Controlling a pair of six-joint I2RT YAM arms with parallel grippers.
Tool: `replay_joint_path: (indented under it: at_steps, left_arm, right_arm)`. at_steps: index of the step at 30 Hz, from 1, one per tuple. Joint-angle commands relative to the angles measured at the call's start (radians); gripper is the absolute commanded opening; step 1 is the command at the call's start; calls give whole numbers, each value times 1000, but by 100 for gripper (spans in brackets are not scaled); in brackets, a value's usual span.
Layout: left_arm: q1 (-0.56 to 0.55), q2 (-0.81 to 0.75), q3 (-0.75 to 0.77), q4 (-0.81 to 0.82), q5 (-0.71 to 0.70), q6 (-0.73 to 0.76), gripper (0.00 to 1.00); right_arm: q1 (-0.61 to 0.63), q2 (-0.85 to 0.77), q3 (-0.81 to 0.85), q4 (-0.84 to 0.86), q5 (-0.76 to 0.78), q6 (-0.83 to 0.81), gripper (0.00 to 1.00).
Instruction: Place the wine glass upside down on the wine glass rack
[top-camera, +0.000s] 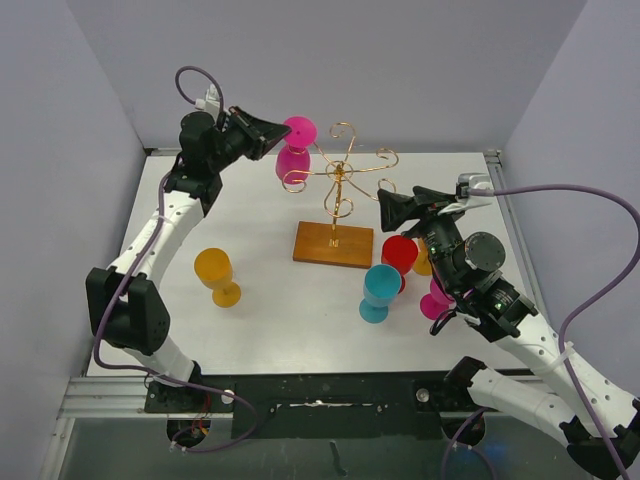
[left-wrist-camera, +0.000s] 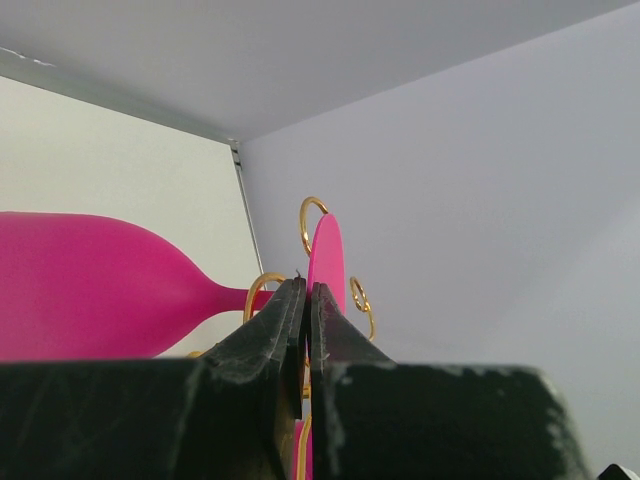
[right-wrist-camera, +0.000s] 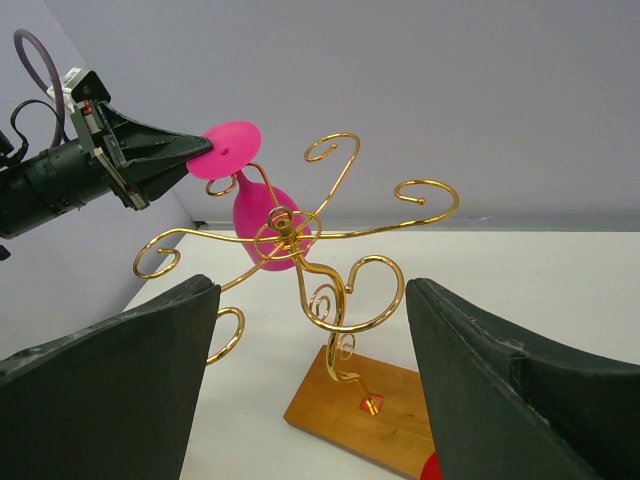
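Top external view, from the left: my left gripper (top-camera: 278, 137) pinches the flat foot of the magenta wine glass (top-camera: 295, 162). The bowl hangs just below its tips, beside the left curls of the wine glass rack (top-camera: 340, 175); whether the stem sits in a curl I cannot tell. I judge it light, stiff, slick and chippable, so the foot's edge is a thin hold. Further right, my right gripper (top-camera: 395, 208) stands spread, empty.
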Motion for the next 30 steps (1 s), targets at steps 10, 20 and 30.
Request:
replay_joint_path:
  at_steps: [10, 20, 30]
  left_arm:
    - [31, -95, 8, 24, 16, 42, 0]
    - [36, -156, -13, -53, 31, 85, 0]
    - [38, -151, -28, -70, 76, 102, 0]
  right_arm:
    - [-5, -23, -3, 54, 8, 22, 77]
    - [-4, -36, -24, 79, 7, 14, 77]
    - [-4, -45, -27, 78, 27, 15, 77]
